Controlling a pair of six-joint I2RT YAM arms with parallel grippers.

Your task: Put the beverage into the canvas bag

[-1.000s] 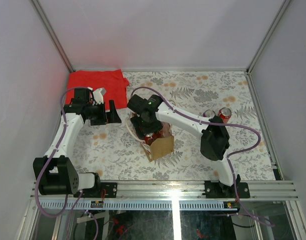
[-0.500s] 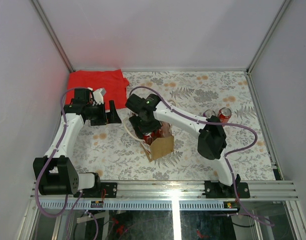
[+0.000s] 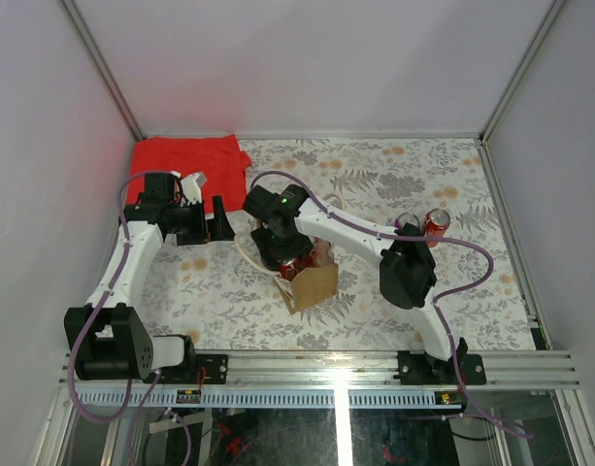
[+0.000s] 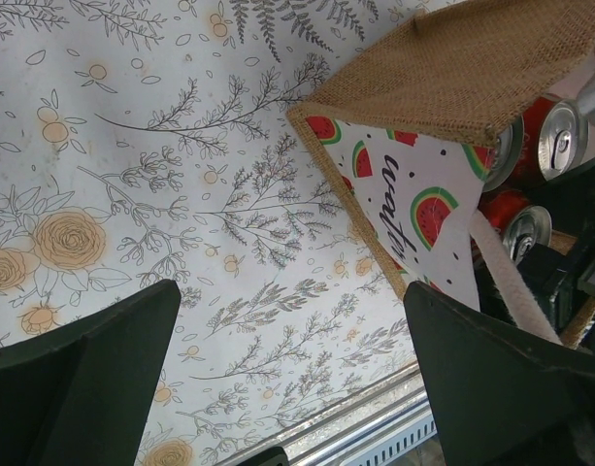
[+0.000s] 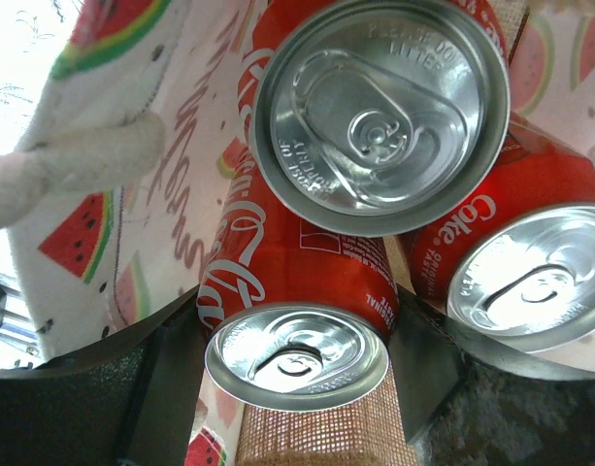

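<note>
The canvas bag (image 3: 314,283) stands in the middle of the table, tan outside with a watermelon-print lining (image 5: 132,126) and cream rope handles (image 5: 74,165). My right gripper (image 3: 286,258) is at the bag's mouth and shut on a red cola can (image 5: 297,267), one finger on each side of it. Two more red cans (image 5: 380,107) (image 5: 530,282) stand in the bag beside it. My left gripper (image 3: 217,219) is open and empty, left of the bag. In the left wrist view the burlap bag (image 4: 452,68) is at the upper right with can tops (image 4: 559,136) showing.
Two more cans (image 3: 435,221) (image 3: 407,221) stand on the floral tablecloth at the right, by the right arm's elbow. A folded red cloth (image 3: 190,160) lies at the back left. The metal rail (image 3: 336,369) runs along the near edge.
My right gripper has shifted slightly left and back over the bag with the can in it. The left arm has not moved.
</note>
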